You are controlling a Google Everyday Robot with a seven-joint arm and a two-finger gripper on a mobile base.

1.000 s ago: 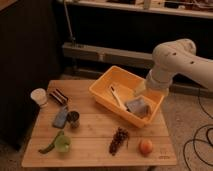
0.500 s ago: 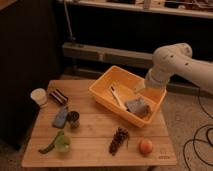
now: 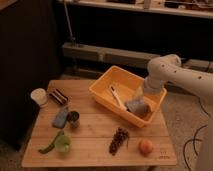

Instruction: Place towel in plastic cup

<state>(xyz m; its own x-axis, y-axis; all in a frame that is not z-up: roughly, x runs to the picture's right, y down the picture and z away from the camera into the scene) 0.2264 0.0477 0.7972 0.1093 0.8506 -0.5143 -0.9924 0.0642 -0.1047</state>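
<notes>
Wooden table [image 3: 95, 127] bears a yellow bin [image 3: 101, 94] where the gripper [image 3: 141, 96], jaws wide, hangs over the towel [image 3: 137, 106], plastic cup [image 3: 62, 144] well apart.

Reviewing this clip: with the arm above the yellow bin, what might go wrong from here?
The end effector is above the yellow bin, over the towel; it may catch the bin wall or the pale sticks alongside. The plastic cup is far across the table and small; the larger towel could tip it or spill over. A dark can stands far from the gripper.
</notes>
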